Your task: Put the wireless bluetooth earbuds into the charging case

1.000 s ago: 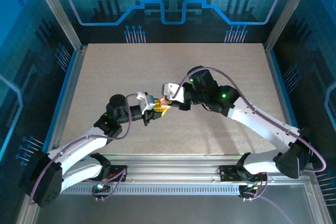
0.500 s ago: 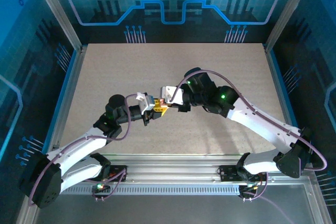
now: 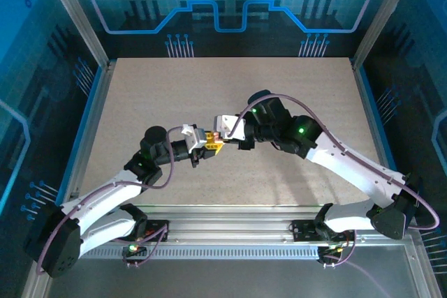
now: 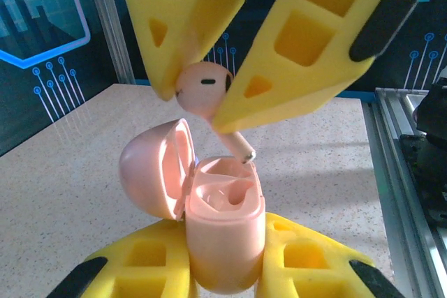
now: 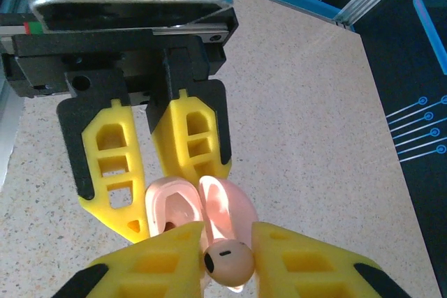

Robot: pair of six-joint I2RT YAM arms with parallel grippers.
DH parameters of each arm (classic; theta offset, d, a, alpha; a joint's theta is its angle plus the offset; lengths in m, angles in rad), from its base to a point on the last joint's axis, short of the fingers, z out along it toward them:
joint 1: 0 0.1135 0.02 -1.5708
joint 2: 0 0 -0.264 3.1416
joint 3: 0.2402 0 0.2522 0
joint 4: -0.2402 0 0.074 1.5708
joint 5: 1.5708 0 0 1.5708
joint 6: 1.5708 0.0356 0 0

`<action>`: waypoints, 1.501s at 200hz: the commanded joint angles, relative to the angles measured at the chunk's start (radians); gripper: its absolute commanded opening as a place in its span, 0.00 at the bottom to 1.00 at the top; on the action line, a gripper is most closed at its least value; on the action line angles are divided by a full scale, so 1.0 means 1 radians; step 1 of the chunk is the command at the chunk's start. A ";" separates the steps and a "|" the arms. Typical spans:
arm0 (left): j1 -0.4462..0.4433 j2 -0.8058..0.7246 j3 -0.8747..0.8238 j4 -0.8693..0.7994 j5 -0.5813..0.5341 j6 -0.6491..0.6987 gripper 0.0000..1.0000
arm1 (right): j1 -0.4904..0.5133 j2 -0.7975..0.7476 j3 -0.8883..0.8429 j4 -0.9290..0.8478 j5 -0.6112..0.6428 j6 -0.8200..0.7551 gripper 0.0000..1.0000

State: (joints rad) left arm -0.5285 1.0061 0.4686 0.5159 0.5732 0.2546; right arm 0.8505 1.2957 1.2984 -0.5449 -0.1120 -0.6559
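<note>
Left arm: it is reached forward and rightward over the table point(image 3: 140, 102), with the elbow bent and the wrist brought to the table's middle.
Right arm: it is stretched leftward from its base, with the wrist angled down toward the left arm's tool, so that the two tools are met tip to tip.
Left gripper point(image 4: 223, 246): the yellow jaws are closed about the lower body of the charging case point(image 4: 225, 232), one on each side, and the case is held upright above the table.
Right gripper point(image 5: 227, 256): the jaws are narrowed to a small gap, and the rounded head of one earbud point(image 4: 202, 88) is pinched between the tips.
Earbud: it is held directly above the case's opening, with the stem pointed down and its tip just at the rim. Whether the rim is touched cannot be told.
Charging case: it is pink and is seen open, with the lid point(image 4: 157, 169) swung aside on its hinge.
Case contents: moulded wells are seen inside. A pale rounded form is seen in one well, but what it is cannot be told.
</note>
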 commanded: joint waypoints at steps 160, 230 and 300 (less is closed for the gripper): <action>-0.018 -0.035 0.035 0.008 -0.026 0.027 0.12 | 0.066 0.018 0.017 0.008 0.084 -0.016 0.23; -0.017 -0.044 0.028 0.030 -0.046 0.006 0.12 | 0.110 -0.011 -0.040 0.090 0.220 -0.027 0.23; -0.018 -0.043 0.016 0.039 -0.069 -0.014 0.12 | 0.111 -0.036 -0.070 0.135 0.240 -0.010 0.23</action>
State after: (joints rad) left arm -0.5388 0.9844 0.4690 0.5060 0.5159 0.2607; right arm 0.9493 1.2846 1.2469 -0.4320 0.1009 -0.6777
